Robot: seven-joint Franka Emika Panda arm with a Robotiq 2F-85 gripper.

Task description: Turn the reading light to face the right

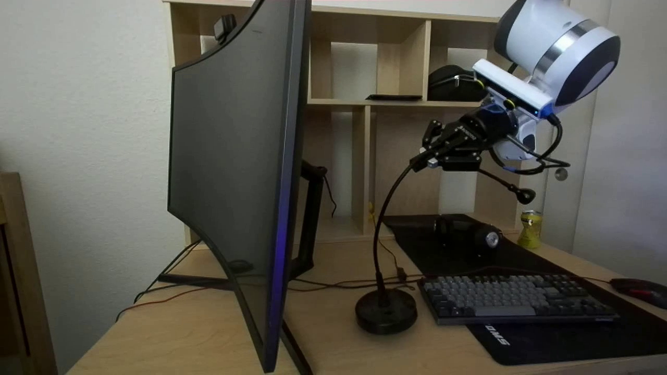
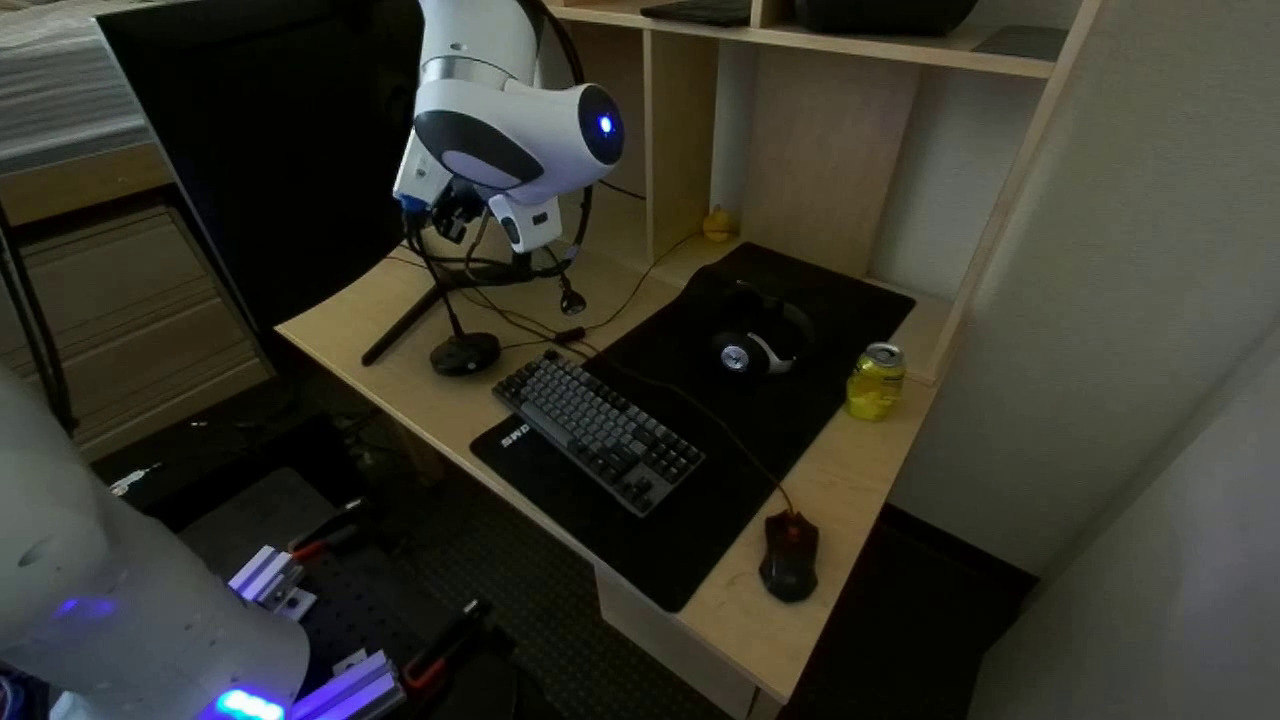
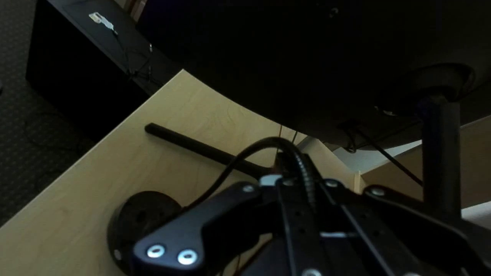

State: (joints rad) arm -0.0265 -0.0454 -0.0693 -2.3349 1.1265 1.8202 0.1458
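Well to the left on the tabletop (image 1: 156, 344), a curved monitor (image 1: 229, 146) stands near the left edge. In an exterior view alone, a small black device (image 1: 225, 27) shows on its top rim; only the wrist view shows its stand column (image 3: 441, 153) meeting the round mount (image 3: 441, 78) at its back. One foot (image 3: 203, 150) of the stand points toward the front edge, near the front left corner.

Next comes the reading light (image 1: 380, 221): its round base (image 1: 385, 315) sits just right of that foot, near the front edge. Its neck (image 1: 398, 182) climbs to the gripper (image 1: 419, 160), whose fingers (image 3: 270, 180) are closed narrowly on it; the wrist view shows the neck running in between them. Past the gripper, the lamp's head (image 1: 525, 196) hangs to the right above the tabletop, seen only in both exterior views.

Rightward, a keyboard (image 2: 605, 430) lies along the front edge, partly on a black mat (image 2: 680, 550) that stretches to the back edge. Headphones (image 2: 738, 356) rest on the mat, nearer the back edge. A yellow can (image 2: 876, 382) stands by the right edge toward the back right corner, and a mouse (image 2: 790, 560) lies near the right edge, closer to the front right corner.
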